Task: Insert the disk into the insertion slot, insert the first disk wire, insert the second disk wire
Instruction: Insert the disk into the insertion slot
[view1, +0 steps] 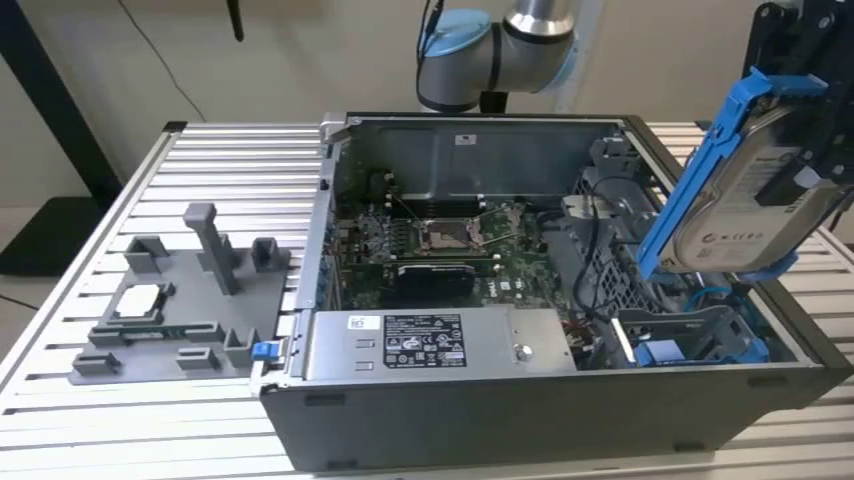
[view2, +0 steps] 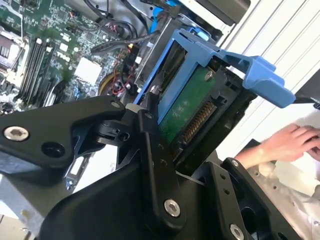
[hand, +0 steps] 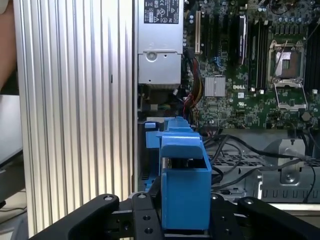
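At the exterior view's left, a grey fixture plate (view1: 174, 310) lies on the slatted table (view1: 134, 430), well apart from the work. In the middle the open computer case (view1: 534, 420) is seen, with the motherboard (view1: 441, 245) on its floor and the grey power-supply box (view1: 427, 345) along the near wall. Further right, the insertion slot (view1: 694, 340) sits in the near right corner of the case, and nothing is seated between its blue rails. The disk (view1: 747, 200) is held in the air above that slot, tilted steeply on edge.

The gripper (hand: 184, 220) is closed on it: in the first wrist view its black fingers (hand: 137, 215) are pressed against either side of the blue carrier frame (hand: 182, 165). In the second wrist view the green circuit board (view2: 192, 105) and connector pins (view2: 200, 122) are exposed, and a person's hand (view2: 290, 142) rests well apart.

The disk is judged dense and rigid, with smooth metal faces that could slip. The plastic frame is likely to flex a little. A hold across the frame's long sides is best suited, and the board and pins are best left untouched.
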